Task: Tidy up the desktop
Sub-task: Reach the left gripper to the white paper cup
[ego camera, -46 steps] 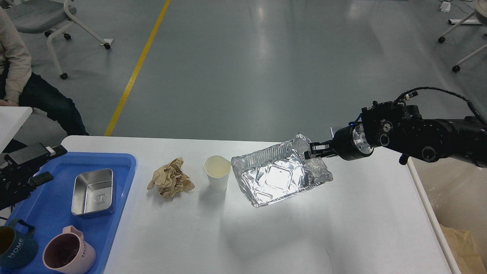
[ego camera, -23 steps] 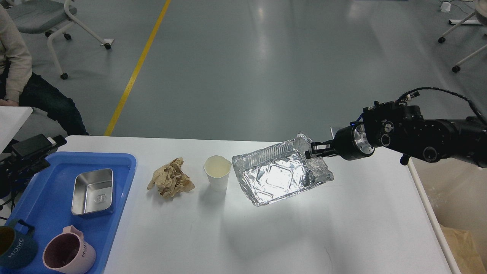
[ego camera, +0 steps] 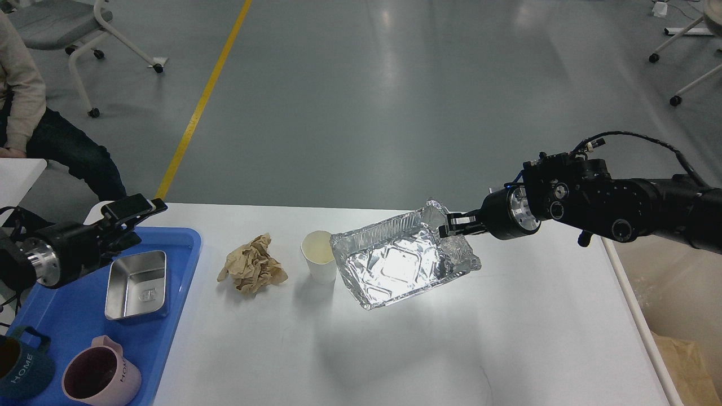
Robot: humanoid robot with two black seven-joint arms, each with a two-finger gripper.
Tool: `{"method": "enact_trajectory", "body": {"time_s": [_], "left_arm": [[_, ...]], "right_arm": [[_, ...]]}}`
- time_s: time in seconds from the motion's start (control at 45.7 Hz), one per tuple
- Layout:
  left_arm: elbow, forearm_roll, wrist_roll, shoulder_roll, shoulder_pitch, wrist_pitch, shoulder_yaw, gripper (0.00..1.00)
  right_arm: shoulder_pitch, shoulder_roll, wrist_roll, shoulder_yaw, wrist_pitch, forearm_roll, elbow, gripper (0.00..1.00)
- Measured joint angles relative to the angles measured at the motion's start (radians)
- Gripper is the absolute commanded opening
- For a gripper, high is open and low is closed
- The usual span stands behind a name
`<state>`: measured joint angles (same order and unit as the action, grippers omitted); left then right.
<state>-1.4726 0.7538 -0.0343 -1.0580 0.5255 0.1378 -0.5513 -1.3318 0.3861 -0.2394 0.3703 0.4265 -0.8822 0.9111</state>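
Note:
The white desktop (ego camera: 451, 349) holds a crumpled brown paper wad (ego camera: 252, 265) and a white paper cup (ego camera: 318, 256). My right gripper (ego camera: 445, 228) is shut on the far right corner of a crumpled foil tray (ego camera: 395, 265) and holds it tilted, well above the desktop; its left end overlaps the cup's right side. My left gripper (ego camera: 132, 223) is over the far edge of the blue tray (ego camera: 73, 316). Its fingers look apart and hold nothing.
On the blue tray are a steel box (ego camera: 137, 285), a pink mug (ego camera: 98, 375) and a dark teal mug (ego camera: 20, 369). A bin with a brown paper bag (ego camera: 685, 366) stands past the desktop's right edge. A seated person (ego camera: 22, 113) is at far left.
My right gripper has moved left with the foil tray, so it now overlaps the cup in view. My left arm has lowered and reached forward and right over the blue tray's far edge.

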Motion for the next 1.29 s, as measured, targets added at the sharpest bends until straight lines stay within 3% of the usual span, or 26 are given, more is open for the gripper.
{"method": "enact_trajectory", "body": {"time_s": [0.263,0.679,1.292], "left_arm": [[0.163,-0.005,0.004,0.214,0.283,0.006,0.309,0.96],[0.267,-0.01,-0.017,0.442,0.403,-0.016,0.528,0.96],[0.553,-0.024,-0.015,0.72,0.406,-0.024,0.554,0.89]], "right_arm": [[0.002,0.002,0.0,0.001,-0.003,0.005,0.0,0.0],[0.006,0.011,-0.001,0.0,-0.003,0.005,0.0,0.0],[0.008,0.015,-0.001,-0.001,-0.005,0.006,0.0,0.0]]}}
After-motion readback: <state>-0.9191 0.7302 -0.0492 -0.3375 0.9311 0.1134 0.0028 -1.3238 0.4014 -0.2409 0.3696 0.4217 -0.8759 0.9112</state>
